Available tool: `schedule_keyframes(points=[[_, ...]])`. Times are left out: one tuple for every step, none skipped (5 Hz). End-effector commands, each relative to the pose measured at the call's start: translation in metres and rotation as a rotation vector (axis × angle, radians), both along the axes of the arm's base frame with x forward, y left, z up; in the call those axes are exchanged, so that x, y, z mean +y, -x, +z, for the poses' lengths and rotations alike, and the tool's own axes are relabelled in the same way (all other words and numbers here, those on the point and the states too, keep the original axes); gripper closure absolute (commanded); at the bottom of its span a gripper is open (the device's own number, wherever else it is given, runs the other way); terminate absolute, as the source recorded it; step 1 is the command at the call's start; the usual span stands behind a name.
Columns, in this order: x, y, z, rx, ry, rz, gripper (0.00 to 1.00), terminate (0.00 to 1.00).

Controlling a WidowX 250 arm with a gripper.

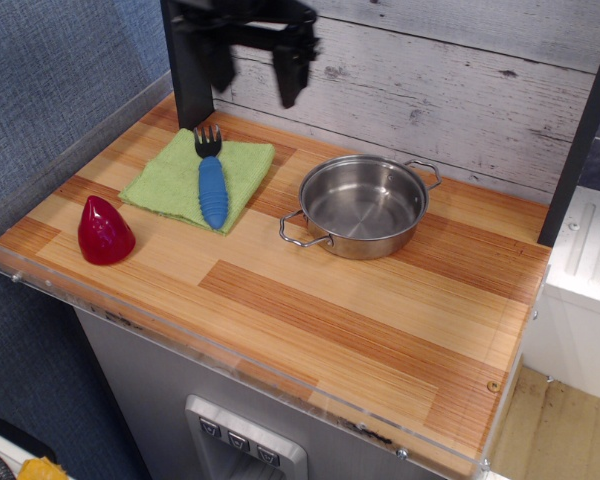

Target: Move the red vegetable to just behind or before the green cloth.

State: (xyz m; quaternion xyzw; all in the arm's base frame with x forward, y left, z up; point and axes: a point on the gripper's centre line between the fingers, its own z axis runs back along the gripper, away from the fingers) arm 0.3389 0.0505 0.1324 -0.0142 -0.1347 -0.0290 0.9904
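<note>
Jaws spread, gripper (255, 72) up to the left of steel pot (363, 205).

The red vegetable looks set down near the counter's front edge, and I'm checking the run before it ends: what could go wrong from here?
1. The red vegetable stands upright on its rounded base close to the front-left edge; a nudge might tip or roll it.
2. It sits diagonally off the green cloth, so the placement may be judged imprecise.
3. The open gripper hangs high above; coming down again, it might snag the blue-handled fork.
</note>
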Motion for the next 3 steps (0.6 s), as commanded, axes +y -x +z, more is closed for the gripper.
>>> schedule_keyframes(points=[[-0.030, -0.002, 0.018, -0.037, -0.052, -0.360, 0.00, 0.00], [-0.045, -0.010, 0.012, -0.003, -0.059, -0.465, 0.00, 0.00], [-0.045, -0.010, 0.012, -0.003, -0.059, -0.465, 0.00, 1.00]])
